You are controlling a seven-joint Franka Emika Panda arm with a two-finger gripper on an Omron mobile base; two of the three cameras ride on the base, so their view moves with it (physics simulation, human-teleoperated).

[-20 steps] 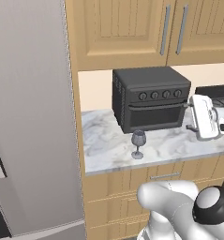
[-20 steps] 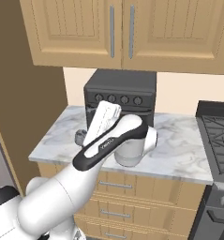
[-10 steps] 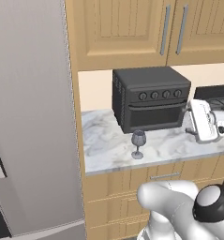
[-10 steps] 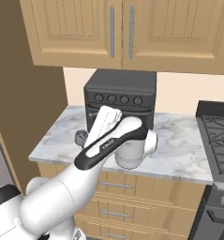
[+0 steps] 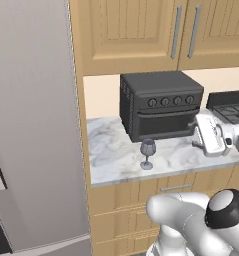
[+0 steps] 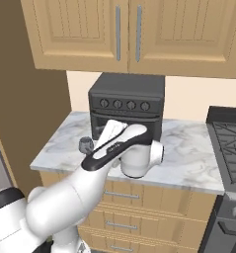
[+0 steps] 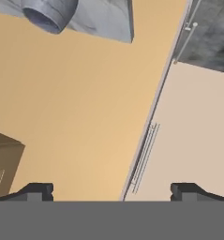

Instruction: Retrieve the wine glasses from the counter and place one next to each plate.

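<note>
Wine glass: you have one glass (image 5: pixel 147 153) standing upright on the marble tabletop (image 5: pixel 111 150), in front of the lower left corner of the oven and near the front edge. In the right base view you see just its bowl (image 6: pixel 85 144) peeking out from behind the arm.

Tabletop: white-and-grey veined marble over light wooden drawers (image 6: pixel 120 196); it runs from the tall grey panel (image 5: pixel 36 125) on the left to the stove on the right.

Oven: a dark countertop oven (image 5: pixel 160 103) with four knobs sits at the back of the tabletop, under the wooden wall cupboards (image 5: pixel 141 32).

Stove: a black cooktop (image 6: pixel 228 143) adjoins the right end of the tabletop.

Hand: your gripper (image 5: pixel 197 131) is at the right of the left base view, above the tabletop to the right of the oven's front, well apart from the glass. In the right base view the arm (image 6: pixel 114 148) crosses in front of the oven door.

Fingers: spread wide, and nothing sits between them. In the hand view the two dark tips (image 7: pixel 36 191) stand far apart at the bottom, with bare surfaces beyond them.

Hand view: tilted steeply, so you look along tan and pale cream surfaces with a thin handle-like bar (image 7: pixel 144 157) between them; a grey marbled patch is at the top, and a rounded greyish shape (image 7: pixel 50 14) at the top left may be the glass, though it is too cropped to be sure.
</note>
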